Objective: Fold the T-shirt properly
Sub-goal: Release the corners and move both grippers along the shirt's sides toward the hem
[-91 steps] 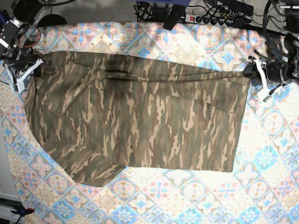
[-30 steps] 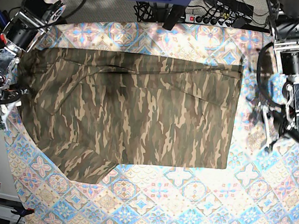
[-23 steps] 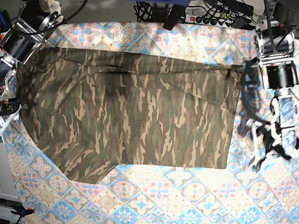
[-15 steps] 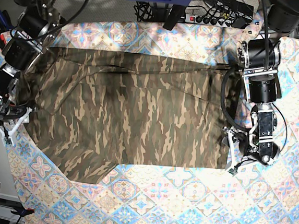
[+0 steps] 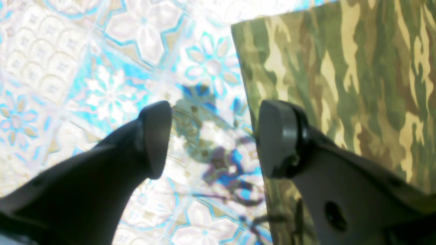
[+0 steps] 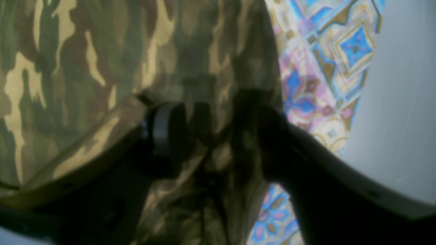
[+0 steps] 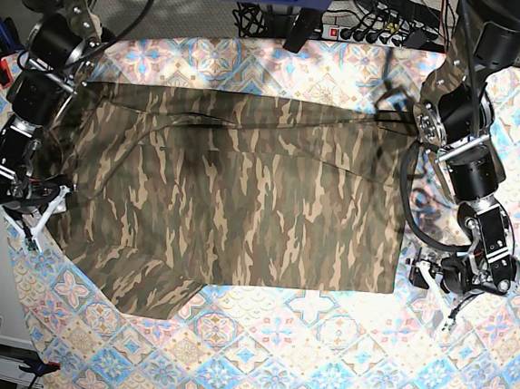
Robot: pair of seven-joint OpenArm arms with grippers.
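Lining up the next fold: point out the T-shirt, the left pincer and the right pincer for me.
T-shirt [image 7: 241, 202], base view, middle of the camouflage cloth.
left pincer [image 5: 213, 139], left wrist view, open gap between its fingertips, beside the shirt's corner.
right pincer [image 6: 218, 136], right wrist view, gap between its fingertips, over bunched cloth.

right gripper [image 6: 211, 139] fingers — cloth-draped, blurred
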